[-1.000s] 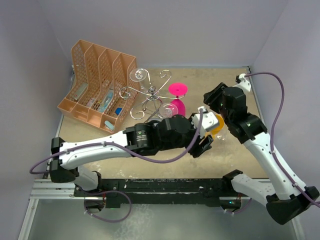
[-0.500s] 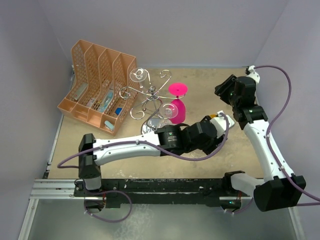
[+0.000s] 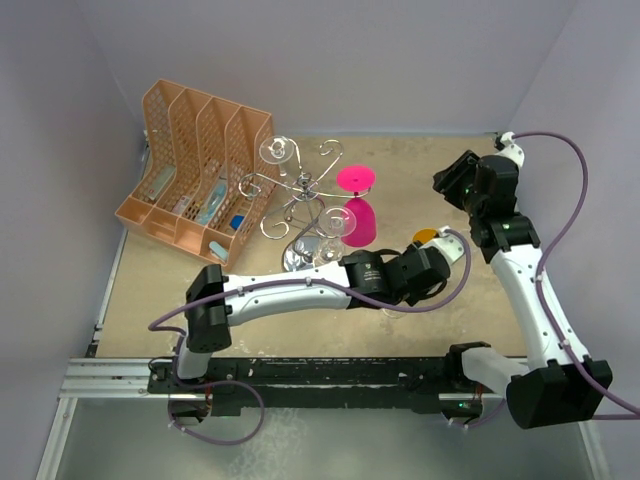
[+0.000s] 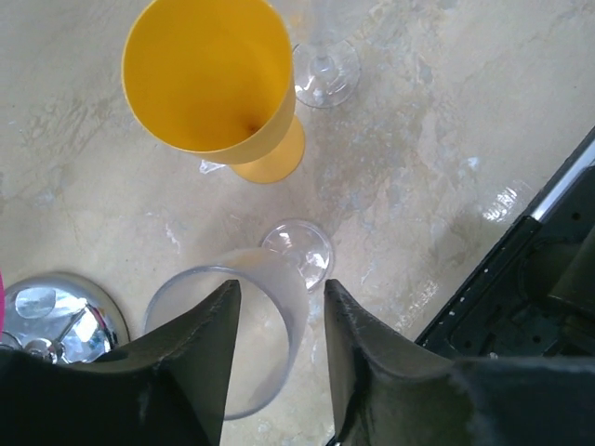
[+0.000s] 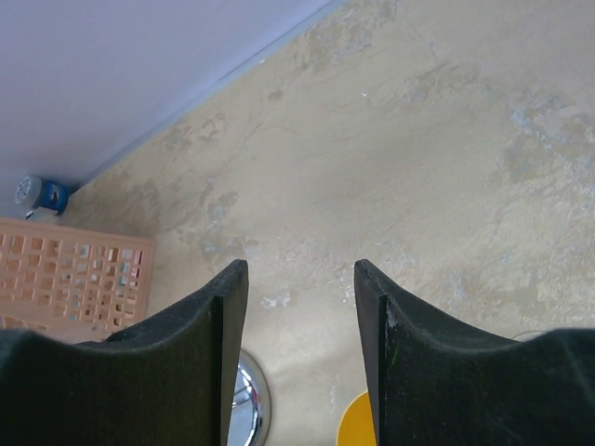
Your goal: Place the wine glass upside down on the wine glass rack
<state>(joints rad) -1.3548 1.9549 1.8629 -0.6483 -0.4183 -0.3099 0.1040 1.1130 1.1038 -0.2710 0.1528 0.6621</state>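
We look down on a tan stone-patterned table [image 5: 446, 139] with two white robot arms. The chrome wine glass rack [image 3: 303, 188] stands mid-table beside an orange file organizer [image 3: 190, 170]. A pink wine glass [image 3: 356, 205] hangs on the rack upside down, and a clear glass [image 3: 277, 151] seems to hang from a far scroll arm, though it is small and hard to read.

The left arm reaches across to the right, past the rack. From its wrist camera we see the left fingers [image 4: 200, 353] apart, one inside and one outside the bowl of a clear wine glass [image 4: 256, 316], which stands upright on the table just beside the rack's shiny base [image 4: 56, 311]. A sliver of table shows between the bowl and one finger, so we judge it not yet gripped. A yellow wine glass [image 4: 209, 74] stands just beyond.

The right fingers [image 5: 186, 344] are apart and hold nothing (that arm is raised near the back wall).

We judge this glass's placement barely begun: gripping, lifting, inverting and hanging all remain.
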